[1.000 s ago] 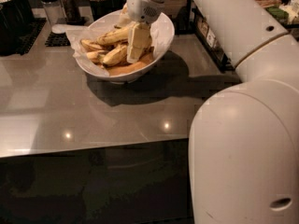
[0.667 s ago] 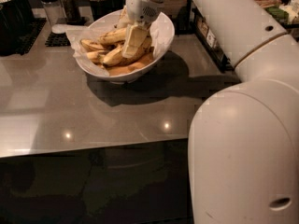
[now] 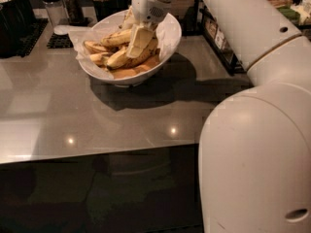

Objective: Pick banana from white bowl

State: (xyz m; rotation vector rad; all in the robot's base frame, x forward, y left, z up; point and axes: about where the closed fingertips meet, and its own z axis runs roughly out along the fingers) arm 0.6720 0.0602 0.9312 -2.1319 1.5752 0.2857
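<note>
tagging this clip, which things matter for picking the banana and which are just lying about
For the job: banana; white bowl; claw, down in the bowl among the bananas.
Lying about: shorter bananas; shakers; black mat.

The robot's arm (image 3: 252,28) is smooth, glossy white plastic, built of thick rounded segments, with a thin tan seam ringing one joint. Small dark round holes dot the shell. The wrist housing (image 3: 154,8) carries a patch of fine perforations. The gripper (image 3: 138,41), pale cream, sits inside the white bowl (image 3: 171,28).
</note>
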